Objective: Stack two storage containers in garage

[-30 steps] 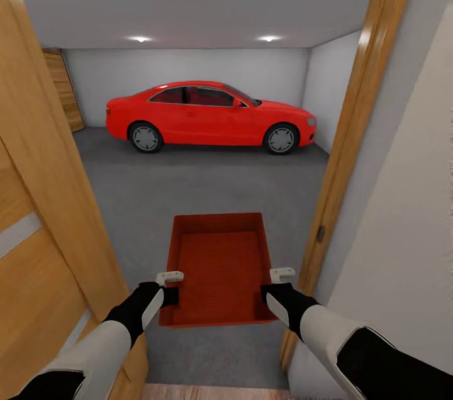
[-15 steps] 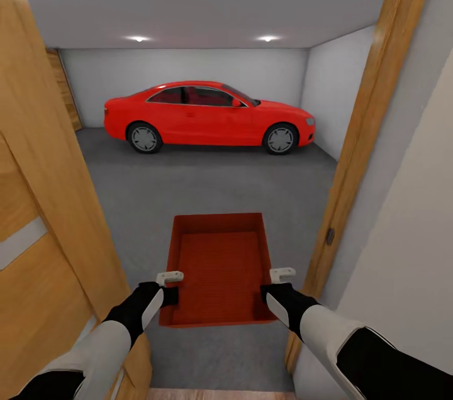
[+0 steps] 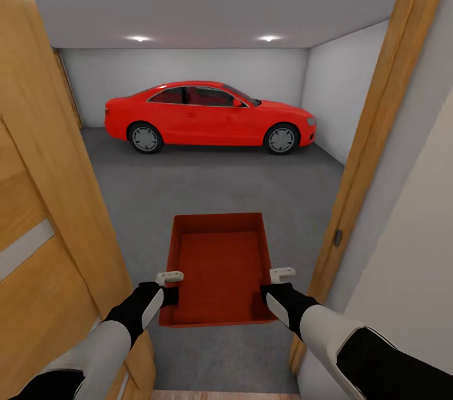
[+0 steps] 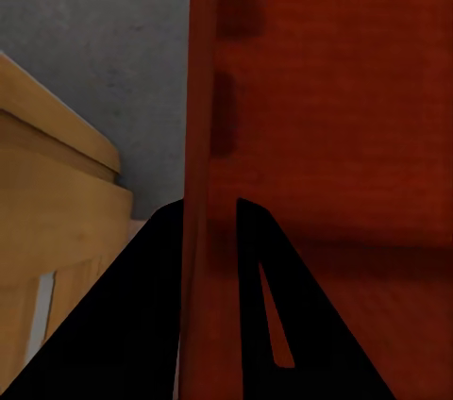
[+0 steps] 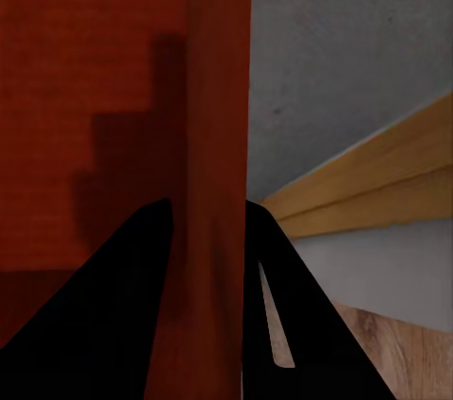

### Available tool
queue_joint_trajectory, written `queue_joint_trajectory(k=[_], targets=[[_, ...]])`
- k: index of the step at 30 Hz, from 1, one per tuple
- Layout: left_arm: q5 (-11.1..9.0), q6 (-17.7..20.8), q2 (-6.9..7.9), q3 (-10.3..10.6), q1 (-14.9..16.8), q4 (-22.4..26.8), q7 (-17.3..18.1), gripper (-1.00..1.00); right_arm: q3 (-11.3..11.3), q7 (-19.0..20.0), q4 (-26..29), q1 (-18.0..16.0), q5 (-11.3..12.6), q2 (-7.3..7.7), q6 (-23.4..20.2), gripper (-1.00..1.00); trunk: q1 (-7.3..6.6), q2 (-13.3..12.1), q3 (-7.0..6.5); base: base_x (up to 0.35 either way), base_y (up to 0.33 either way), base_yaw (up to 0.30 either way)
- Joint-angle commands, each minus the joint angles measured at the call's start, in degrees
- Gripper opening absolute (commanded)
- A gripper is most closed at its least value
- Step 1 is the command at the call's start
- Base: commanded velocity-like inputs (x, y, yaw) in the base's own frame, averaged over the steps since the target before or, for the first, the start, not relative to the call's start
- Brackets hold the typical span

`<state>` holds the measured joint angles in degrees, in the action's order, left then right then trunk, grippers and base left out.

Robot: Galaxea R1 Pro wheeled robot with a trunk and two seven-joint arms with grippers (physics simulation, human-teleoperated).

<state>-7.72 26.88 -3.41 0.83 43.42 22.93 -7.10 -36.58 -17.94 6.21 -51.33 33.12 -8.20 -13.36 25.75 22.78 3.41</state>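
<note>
Container carried through the garage doorway
Both grippers, left gripper [image 3: 171, 287] and right gripper [image 3: 277, 285], pinch the storage container [image 3: 218, 268] walls; door frame [image 3: 377, 129] has slid outward as the view advances

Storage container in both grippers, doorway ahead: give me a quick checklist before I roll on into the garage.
1. Left gripper grip: shut on the left wall of the storage container, a finger on each side in the left wrist view. Ok.
2. Right gripper grip: shut on the right wall the same way. Ok.
3. Container level: sits roughly flat between the arms, empty. Ok.
4. Doorway clearance: wooden door near the left arm, door frame near the right; margins look tight. Cannot tell.
5. Drop zone: grey concrete floor ahead lies open before the red car. Ok.
6. Second container: whereabouts cannot tell.
</note>
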Motion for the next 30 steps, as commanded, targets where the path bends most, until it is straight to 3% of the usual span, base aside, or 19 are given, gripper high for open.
queue_joint_trajectory(k=[1,15,16,17,22,30], targets=[[1.13,0.47,-0.63,0.31,-0.01,-0.02,-0.76,-1.0,-0.59,-0.34,0.29,-0.09,-1.4,-0.5,-0.44,-1.0,0.04,0.14,0.13,0.007,0.03,0.0],[1.13,0.45,-0.63,0.31,-0.01,0.0,-0.81,-1.0,-0.51,-0.34,0.29,-0.09,-1.39,-0.5,-0.44,-1.0,0.04,0.14,0.13,0.001,0.003,0.0],[-0.61,0.19,0.07,0.31,-0.01,0.27,-0.81,-1.0,-0.6,-0.43,0.29,-0.09,0.11,-0.27,-0.17,-1.0,0.04,0.14,0.14,0.0,0.0,0.0],[-1.09,0.19,0.07,0.31,-0.01,0.27,-0.86,-1.0,-0.7,-0.43,0.29,-0.09,0.49,-0.39,-0.17,-1.0,0.04,0.14,0.14,0.0,0.0,0.0],[-1.29,0.19,-0.08,0.53,-0.01,0.27,-0.9,-1.0,-2.64,-0.43,0.28,-0.09,2.53,-0.23,-0.17,-1.0,0.04,0.14,0.14,0.0,0.0,0.0],[-1.48,0.19,-0.14,0.66,-0.01,0.27,-0.92,-1.0,-3.69,-0.43,0.29,-0.09,3.6,-0.15,-0.12,-1.0,0.04,0.14,0.14,0.0,0.0,0.0]])
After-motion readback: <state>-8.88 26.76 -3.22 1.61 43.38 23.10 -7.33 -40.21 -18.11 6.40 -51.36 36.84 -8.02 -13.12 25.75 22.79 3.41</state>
